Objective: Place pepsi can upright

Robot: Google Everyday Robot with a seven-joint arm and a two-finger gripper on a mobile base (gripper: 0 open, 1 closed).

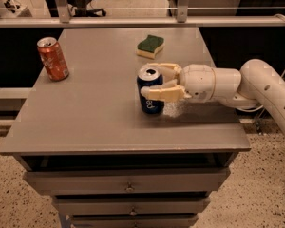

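The pepsi can (150,101) is dark blue with a silver top and stands upright on the grey table (95,118), right of centre. My gripper (150,80) reaches in from the right with one cream finger (165,70) behind the can and the other (161,93) across its front. The fingers are opening around the can's upper half. The can's base rests on or just above the table top.
A red-orange soda can (52,58) stands upright at the table's left edge. A green and yellow sponge (150,46) lies at the back, behind the gripper. The white arm (261,84) spans the table's right edge. Drawers are below the front edge.
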